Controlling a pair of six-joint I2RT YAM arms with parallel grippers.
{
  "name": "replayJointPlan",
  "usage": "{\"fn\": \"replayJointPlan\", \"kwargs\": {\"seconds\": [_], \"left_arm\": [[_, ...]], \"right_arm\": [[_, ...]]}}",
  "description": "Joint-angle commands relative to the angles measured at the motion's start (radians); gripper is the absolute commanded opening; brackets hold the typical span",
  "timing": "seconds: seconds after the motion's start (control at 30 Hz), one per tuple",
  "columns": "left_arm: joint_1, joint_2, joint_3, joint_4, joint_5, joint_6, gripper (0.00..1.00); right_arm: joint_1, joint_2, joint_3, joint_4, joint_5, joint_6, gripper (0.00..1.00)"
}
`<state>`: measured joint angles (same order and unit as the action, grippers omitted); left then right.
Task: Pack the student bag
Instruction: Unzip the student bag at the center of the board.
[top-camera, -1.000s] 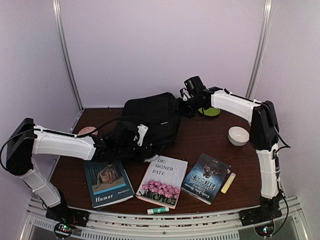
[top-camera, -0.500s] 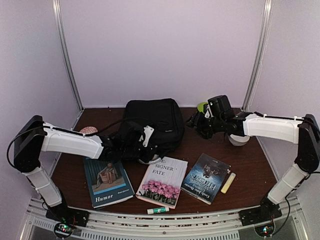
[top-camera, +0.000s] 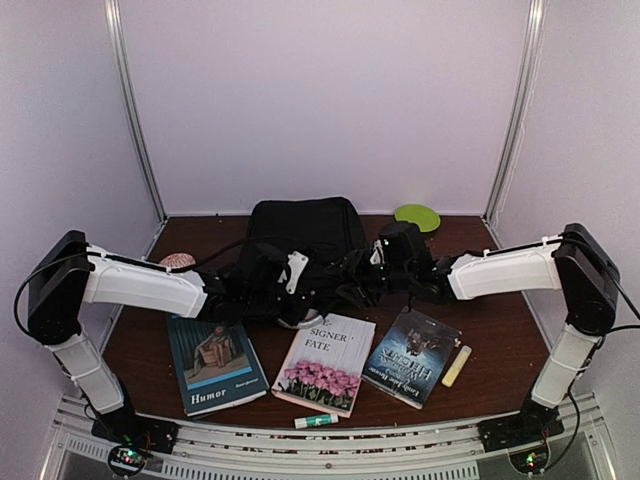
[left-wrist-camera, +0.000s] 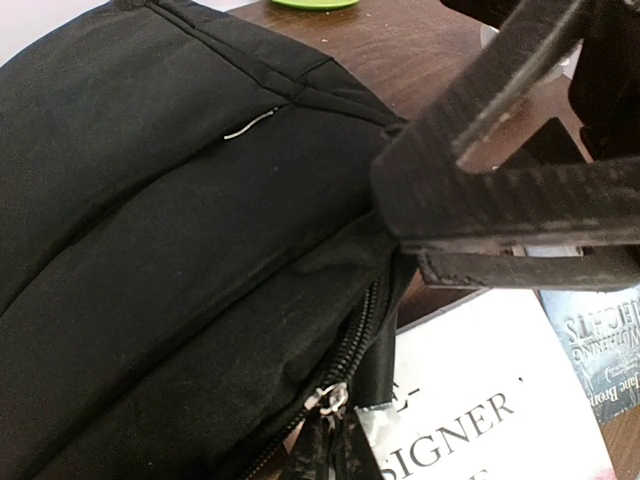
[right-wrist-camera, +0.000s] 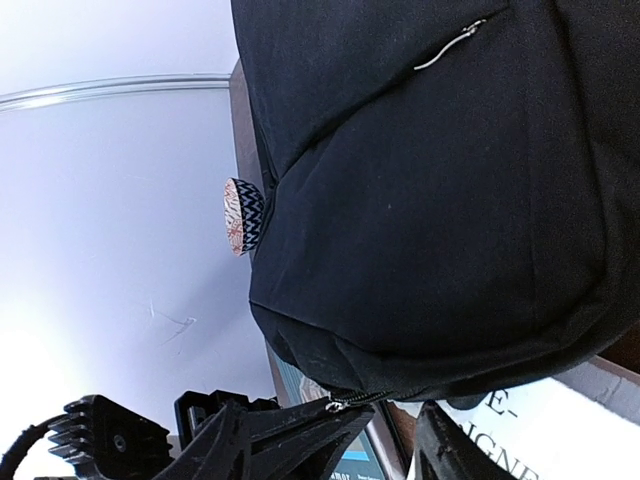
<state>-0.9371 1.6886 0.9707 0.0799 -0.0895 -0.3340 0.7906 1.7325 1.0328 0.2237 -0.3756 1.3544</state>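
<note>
Your left tool (left-wrist-camera: 322, 452) stays clamped shut on the near edge of the student bag (top-camera: 300, 225), right by the zipper pull (left-wrist-camera: 330, 397), and it has barely shifted in the last second. The change is on the other side. Your right tool (top-camera: 350, 288) has swung away from the far corner by the green plate (top-camera: 417, 216) and crossed to the bag's near edge. It now sits just beside the left tool, fingers partly open, the zipper pull just ahead of the gap between them and nothing gripped.

I read that as the set-up for opening the zipper, with 1 tool anchoring the fabric and the other going for the pull. Nothing is packed yet. All 3 books lie on the desk (top-camera: 490, 320) in front of the bag, from the Humor book (top-camera: 215, 365) on the left to the dark book (top-camera: 412, 355) on the right.

The bag lies flat toward the back of the desk, about mid-width, squarer than a second ago. It is black, soft and padded, with seams across its top panel and a small silver pocket tab (left-wrist-camera: 250, 125). The main zipper looks closed where it shows.
</note>
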Motion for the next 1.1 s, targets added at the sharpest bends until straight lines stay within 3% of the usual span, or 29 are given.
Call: {"fn": "replayJointPlan", "kwargs": {"seconds": [0.0, 0.43, 0.6, 0.77, 1.07], "left_arm": [[-0.008, -0.022, 0.002, 0.086, 0.016, 0.016, 0.00], [-0.017, -0.021, -0.003, 0.084, 0.007, 0.027, 0.00], [-0.021, -0.020, -0.006, 0.083, 0.001, 0.029, 0.00], [-0.022, -0.021, -0.009, 0.070, -0.012, 0.029, 0.00], [-0.020, -0.046, -0.008, 0.005, -0.086, 0.052, 0.00]], "right_arm": [[-0.002, 0.029, -0.002, 0.061, 0.026, 0.047, 0.53], [-0.003, 0.105, 0.011, 0.123, 0.027, 0.124, 0.44], [-0.005, 0.120, 0.022, 0.140, 0.038, 0.135, 0.26], [-0.009, 0.089, 0.007, 0.139, 0.053, 0.118, 0.00], [-0.079, -0.100, -0.058, -0.013, 0.060, -0.028, 0.00]]}}
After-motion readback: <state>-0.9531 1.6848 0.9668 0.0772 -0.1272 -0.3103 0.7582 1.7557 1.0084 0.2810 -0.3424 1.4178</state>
